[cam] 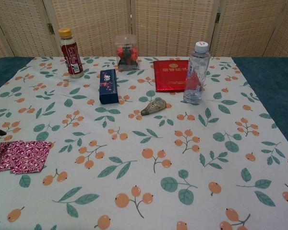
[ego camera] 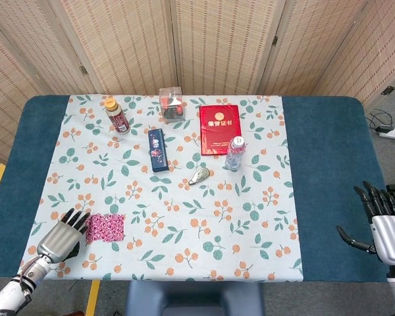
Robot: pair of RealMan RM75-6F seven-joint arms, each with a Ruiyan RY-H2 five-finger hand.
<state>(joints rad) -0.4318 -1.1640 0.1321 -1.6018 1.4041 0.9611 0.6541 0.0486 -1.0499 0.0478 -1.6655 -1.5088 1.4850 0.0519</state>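
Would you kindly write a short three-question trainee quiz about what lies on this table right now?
1. True or false: the left hand grips the patterned pouch.
2. Which stands nearest the red booklet? A) brown bottle B) water bottle C) dark blue box
3. Fill in: the right hand hangs beside the table's ____ edge.

Key: 1 false, it lies flat beside open fingers; 2 B; 3 right.

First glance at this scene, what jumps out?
The red booklet at the back centre of the leafy tablecloth, with a clear water bottle at its front right corner. Near the front left edge, a pink patterned packet lies flat, with the left hand beside it, fingers apart.
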